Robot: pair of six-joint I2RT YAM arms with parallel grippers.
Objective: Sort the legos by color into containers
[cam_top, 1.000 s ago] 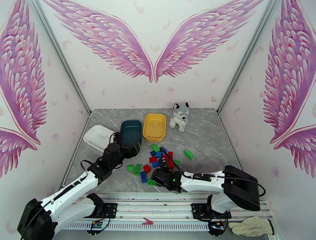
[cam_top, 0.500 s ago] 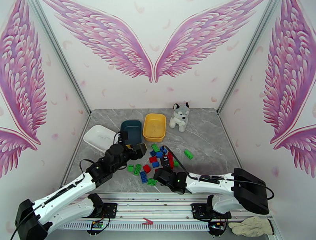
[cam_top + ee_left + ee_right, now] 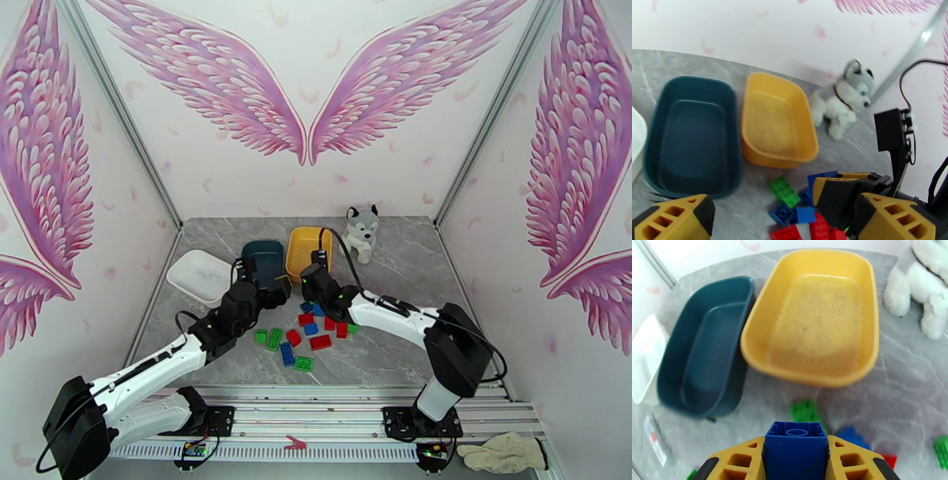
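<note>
Right gripper (image 3: 796,461) clamped on small blue studded plastic brick (image 3: 796,437), just short of shallow yellow plastic tray (image 3: 805,379); clear its rim before release. Left gripper (image 3: 784,219) spread wide, empty.

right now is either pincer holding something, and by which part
The right pincer grips a blue lego by two opposite side walls; the left pincer is open, empty.

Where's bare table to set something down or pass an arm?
Bare table lies right of the husky and brick pile, through to its right edge, plus a strip between pile and rail. Crowded: white tray, teal tray, yellow tray side by side back left; left arm and right arm meet there.
</note>
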